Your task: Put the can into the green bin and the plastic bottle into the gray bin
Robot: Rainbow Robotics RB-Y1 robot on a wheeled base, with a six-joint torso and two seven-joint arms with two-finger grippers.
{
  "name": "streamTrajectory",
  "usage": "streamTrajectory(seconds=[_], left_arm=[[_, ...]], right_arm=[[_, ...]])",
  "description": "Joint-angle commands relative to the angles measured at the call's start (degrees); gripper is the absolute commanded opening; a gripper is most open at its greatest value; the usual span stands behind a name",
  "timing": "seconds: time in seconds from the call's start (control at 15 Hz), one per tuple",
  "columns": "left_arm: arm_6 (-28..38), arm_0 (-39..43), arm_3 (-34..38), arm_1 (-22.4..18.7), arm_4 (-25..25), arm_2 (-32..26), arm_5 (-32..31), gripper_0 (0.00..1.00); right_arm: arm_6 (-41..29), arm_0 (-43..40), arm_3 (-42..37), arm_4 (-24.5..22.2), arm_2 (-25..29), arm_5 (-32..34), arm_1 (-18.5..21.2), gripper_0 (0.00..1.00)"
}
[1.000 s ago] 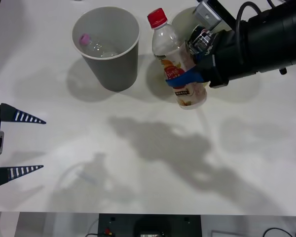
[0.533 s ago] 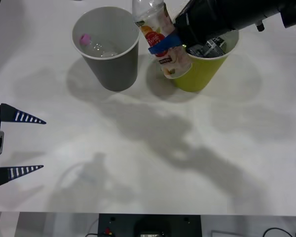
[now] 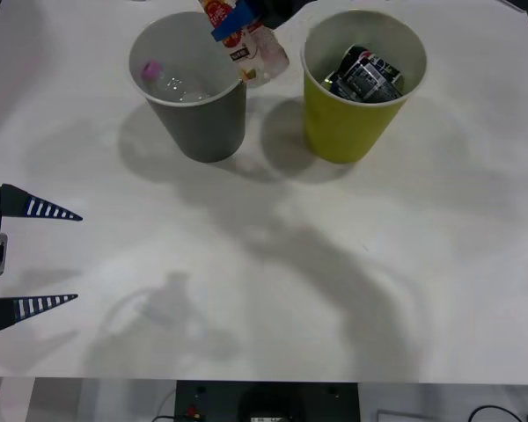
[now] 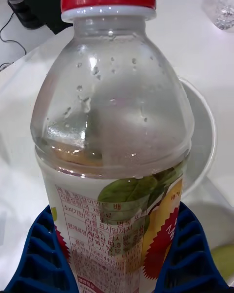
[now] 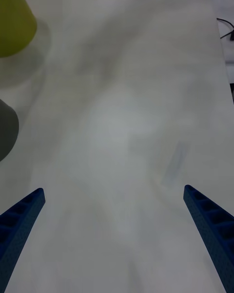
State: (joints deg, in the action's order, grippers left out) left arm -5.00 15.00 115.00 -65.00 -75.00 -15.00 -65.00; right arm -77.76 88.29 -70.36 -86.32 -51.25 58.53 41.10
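Front view: we are seeing right fingers (image 3: 233, 19) clamping the plastic bottle (image 3: 246, 40), tilted over the gray bin (image 3: 192, 114) rim; left fingers (image 3: 31, 257) spread, idle.

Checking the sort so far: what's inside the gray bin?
Inside the gray bin lies a clear pink-capped bottle on its side. The held plastic bottle overlaps the rim, covering part of the inside.

On your table (image 3: 273, 290), the gray bin (image 3: 198, 105) and the green bin (image 3: 356, 114) stand side by side near the far edge, gray to the left. A can (image 3: 365, 77) lies inside the green bin; another bottle (image 3: 172, 81) lies inside the gray one. The plastic bottle (image 3: 246, 40) hangs tilted over the gray bin's right rim, clamped in your right claw (image 4: 117, 268). Your left claw (image 3: 35, 259) sits spread wide at the near left edge.
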Motion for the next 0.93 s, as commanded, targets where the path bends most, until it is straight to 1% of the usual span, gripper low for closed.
streamTrajectory(seconds=[0.07,0.13,0.4,0.53,0.73,0.8,0.87,0.93], left_arm=[[0.0,0.0,0.0,0.0,0.0,0.0,0.0,0.98],[0.0,0.0,0.0,0.0,0.0,0.0,0.0,0.98],[0.0,0.0,0.0,0.0,0.0,0.0,0.0,0.98],[0.0,0.0,0.0,0.0,0.0,0.0,0.0,0.98],[0.0,0.0,0.0,0.0,0.0,0.0,0.0,0.98],[0.0,0.0,0.0,0.0,0.0,0.0,0.0,0.98],[0.0,0.0,0.0,0.0,0.0,0.0,0.0,0.98],[0.0,0.0,0.0,0.0,0.0,0.0,0.0,0.98]], right_arm=[[0.0,4.7,9.5,-1.2,-2.5,-0.2,-6.2,0.0],[0.1,5.9,12.9,-1.8,-2.8,-0.3,-8.8,0.0],[0.2,9.6,22.9,-4.6,-3.2,-2.5,-16.4,0.0],[0.2,10.0,24.4,-5.5,-3.7,-4.1,-17.8,0.0],[1.4,10.0,24.4,-5.7,-3.9,-4.5,-18.1,0.0],[1.7,10.0,24.4,-5.7,-3.9,-4.6,-18.2,0.03],[1.8,10.0,24.4,-5.7,-3.9,-4.6,-18.2,0.15],[2.1,10.0,24.3,-5.7,-3.9,-5.1,-18.3,0.51]])
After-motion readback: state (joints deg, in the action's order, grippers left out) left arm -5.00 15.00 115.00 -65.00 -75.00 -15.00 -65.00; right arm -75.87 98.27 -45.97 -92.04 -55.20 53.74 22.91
